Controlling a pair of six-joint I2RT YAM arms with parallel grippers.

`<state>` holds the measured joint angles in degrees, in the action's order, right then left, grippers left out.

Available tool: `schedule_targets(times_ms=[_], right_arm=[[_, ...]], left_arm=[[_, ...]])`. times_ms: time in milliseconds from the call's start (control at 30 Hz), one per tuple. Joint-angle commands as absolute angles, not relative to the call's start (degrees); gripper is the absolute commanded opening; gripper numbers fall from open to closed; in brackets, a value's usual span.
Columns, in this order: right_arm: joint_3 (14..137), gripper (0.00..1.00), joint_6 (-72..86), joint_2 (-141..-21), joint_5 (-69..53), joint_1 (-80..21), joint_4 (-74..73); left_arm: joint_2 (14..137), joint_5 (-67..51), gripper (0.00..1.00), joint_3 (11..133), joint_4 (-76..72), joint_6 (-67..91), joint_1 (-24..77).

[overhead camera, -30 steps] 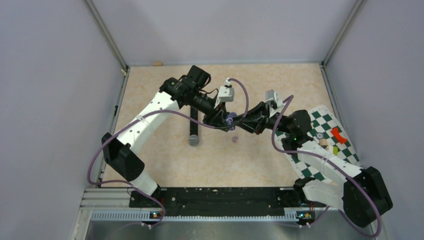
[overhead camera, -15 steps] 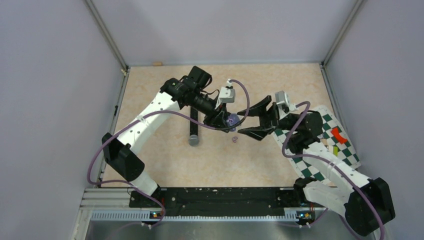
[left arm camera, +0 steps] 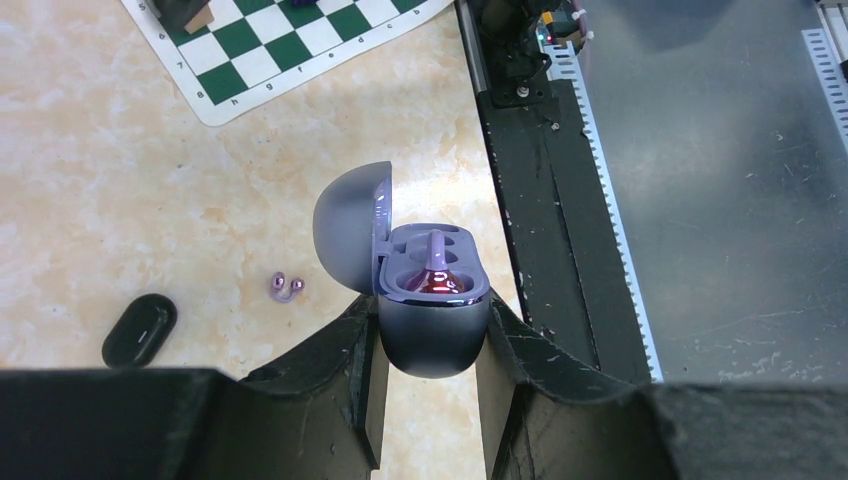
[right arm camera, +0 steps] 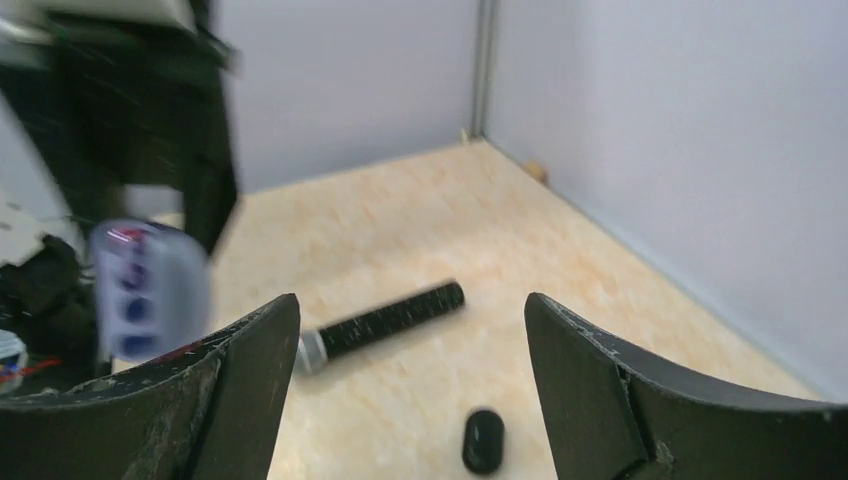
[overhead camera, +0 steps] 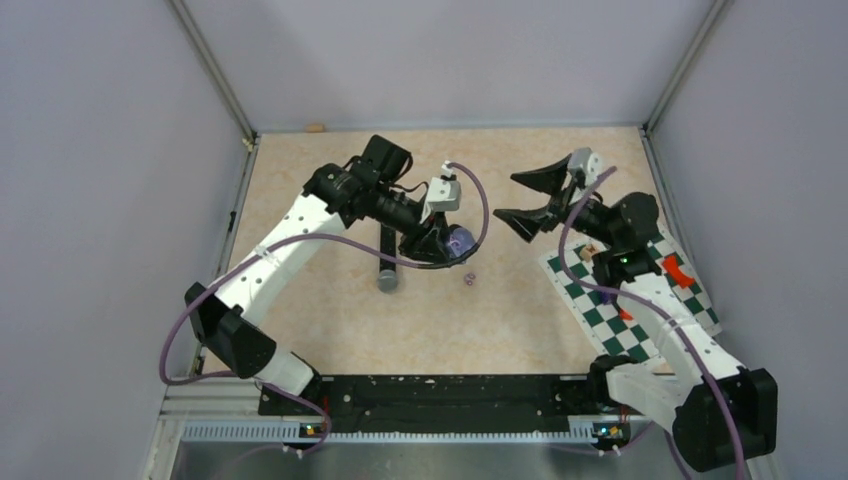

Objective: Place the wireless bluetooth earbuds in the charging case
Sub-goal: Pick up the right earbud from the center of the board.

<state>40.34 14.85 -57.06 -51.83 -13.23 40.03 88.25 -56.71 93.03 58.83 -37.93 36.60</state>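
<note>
Over mid-table, left gripper (left arm camera: 432,318) is clamped on the charging case (left arm camera: 430,352) from both sides, lid tipped open and slots exposed, presumably so the other arm can load it. One purple earbud (left arm camera: 432,268) looks seated inside; the second earbud (left arm camera: 285,288) lies loose on the table, near the microphone (overhead camera: 388,256) but not touching it. Left arm reaches forward with its wrist bent toward centre, while right gripper (overhead camera: 523,196) hangs raised beside the checkered mat (overhead camera: 640,300), fingers wide apart, empty, aimed across the table.
</note>
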Motion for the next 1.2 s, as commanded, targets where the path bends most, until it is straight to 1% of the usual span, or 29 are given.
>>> schedule_targets(times_ms=[0, 133, 200, 267, 367, 533, 733, 1000, 1167], right_arm=[[43.5, 0.81, -1.3, -62.3, -44.8, -12.7, 18.3], [43.1, 0.74, -10.2, -69.1, -44.9, -14.6, 8.1], [42.3, 0.68, -12.5, -72.1, -44.4, -16.8, 6.6], [42.6, 0.66, -14.8, -74.9, -45.3, -19.1, 5.2], [44.1, 0.65, -19.2, -78.8, -43.9, -23.6, 1.8], [45.0, 0.65, -21.1, -85.0, -36.9, -29.0, 2.0], [48.6, 0.65, -17.3, -90.9, -29.5, -30.4, 1.6], [50.7, 0.63, -18.6, -93.3, -21.3, -34.3, 0.1], [51.9, 0.61, -20.5, -94.2, -20.5, -34.5, -4.8]], left_arm=[[83.5, -58.2, 0.0, 91.5, 55.4, -37.8, 36.7], [83.6, -58.9, 0.0, 91.7, 55.3, -37.6, 36.7], [84.1, -59.2, 0.0, 92.3, 55.7, -37.6, 36.7], [84.2, -59.3, 0.0, 92.5, 55.8, -37.6, 36.7], [84.1, -59.2, 0.0, 92.6, 55.9, -37.6, 36.7], [83.7, -59.4, 0.0, 92.5, 55.9, -37.7, 36.6], [83.3, -59.7, 0.0, 92.3, 55.8, -37.7, 36.4], [83.1, -59.8, 0.0, 92.3, 55.8, -37.5, 36.1], [82.2, -60.1, 0.0, 91.6, 55.2, -37.4, 35.6]])
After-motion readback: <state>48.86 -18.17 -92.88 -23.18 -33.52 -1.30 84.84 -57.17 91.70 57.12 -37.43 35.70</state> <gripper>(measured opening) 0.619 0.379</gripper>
